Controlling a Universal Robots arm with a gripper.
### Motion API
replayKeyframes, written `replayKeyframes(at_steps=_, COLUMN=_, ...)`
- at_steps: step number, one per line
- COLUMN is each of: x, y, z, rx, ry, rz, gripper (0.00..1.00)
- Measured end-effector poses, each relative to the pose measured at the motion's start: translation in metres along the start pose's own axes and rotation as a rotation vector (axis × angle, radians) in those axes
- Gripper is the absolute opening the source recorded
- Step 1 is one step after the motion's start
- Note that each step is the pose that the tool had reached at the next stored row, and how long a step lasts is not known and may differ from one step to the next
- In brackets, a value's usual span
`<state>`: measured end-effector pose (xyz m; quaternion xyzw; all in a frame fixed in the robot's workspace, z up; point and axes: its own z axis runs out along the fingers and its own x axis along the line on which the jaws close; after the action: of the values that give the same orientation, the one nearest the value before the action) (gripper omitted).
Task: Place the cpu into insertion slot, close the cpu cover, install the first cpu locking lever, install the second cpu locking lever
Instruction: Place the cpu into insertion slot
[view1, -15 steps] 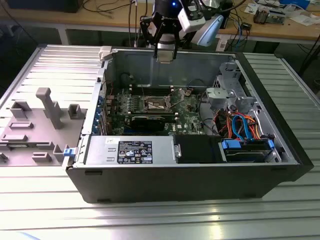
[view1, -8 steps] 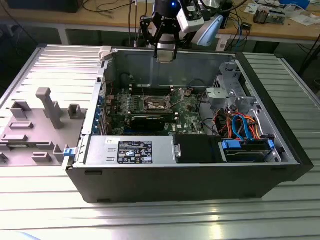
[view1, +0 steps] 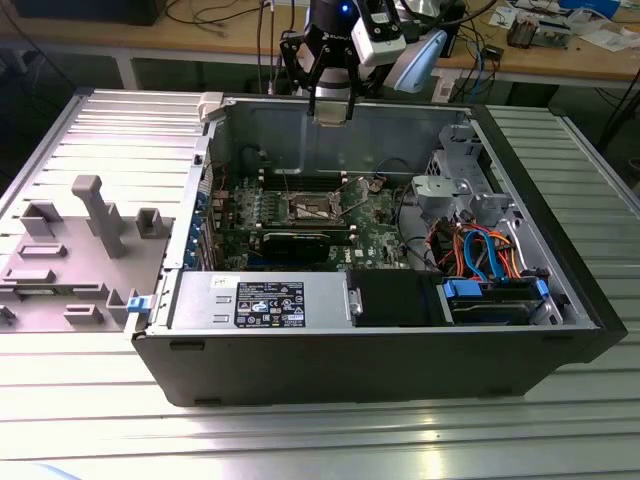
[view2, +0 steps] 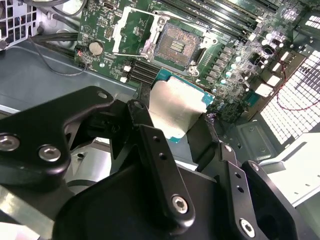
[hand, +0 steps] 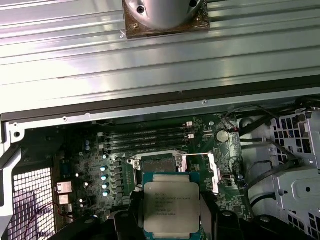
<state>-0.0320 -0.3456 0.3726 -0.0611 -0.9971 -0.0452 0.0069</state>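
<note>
My gripper (view1: 333, 108) hangs above the open computer case's back wall, shut on the cpu (hand: 171, 207), a flat square chip with a dull silver top. In both wrist views black fingers (view2: 150, 145) clamp the cpu (view2: 175, 105) on two opposite sides. The insertion slot (hand: 157, 162), a square socket with a dark centre, lies bare on the green board, below and ahead of the chip. The cpu cover (hand: 200, 172) is swung open beside the insertion slot (view2: 175, 45). In the exterior view the insertion slot (view1: 312, 208) sits well below the gripper. The locking levers can be seen beside the socket.
Long black memory slots (hand: 145, 137) run beside the socket. A long black card (view1: 300, 240) and the power supply (view1: 270, 300) lie nearer the case front. A drive cage with orange and blue cables (view1: 480, 255) fills the exterior view's right. A grey plastic parts holder lies outside.
</note>
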Motion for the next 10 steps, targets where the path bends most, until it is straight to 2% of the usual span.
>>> replayKeyframes(at_steps=10, x=0.0000, y=0.0000, z=0.0000, rx=-0.0001, ry=-0.0002, rz=0.003, gripper=0.54)
